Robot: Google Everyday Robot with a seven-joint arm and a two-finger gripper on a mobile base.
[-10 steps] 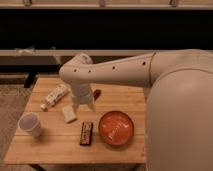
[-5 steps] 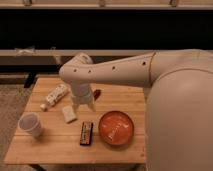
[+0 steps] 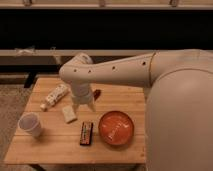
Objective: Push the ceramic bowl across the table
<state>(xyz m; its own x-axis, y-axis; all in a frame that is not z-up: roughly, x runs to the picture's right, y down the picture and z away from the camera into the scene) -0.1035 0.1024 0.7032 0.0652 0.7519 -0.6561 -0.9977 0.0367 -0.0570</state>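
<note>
The ceramic bowl (image 3: 116, 128) is a wide, shallow orange-red bowl with pale marks inside. It sits near the front right of the light wooden table (image 3: 50, 145). My gripper (image 3: 84, 105) hangs from the white arm over the table's middle, up and to the left of the bowl and apart from it. The arm hides most of the table's right edge.
A white paper cup (image 3: 30, 124) stands at the front left. A dark snack bar (image 3: 87, 133) lies just left of the bowl. A small pale packet (image 3: 69, 114) and a white bottle on its side (image 3: 55, 96) lie further left. A small red item (image 3: 96, 93) lies behind the gripper.
</note>
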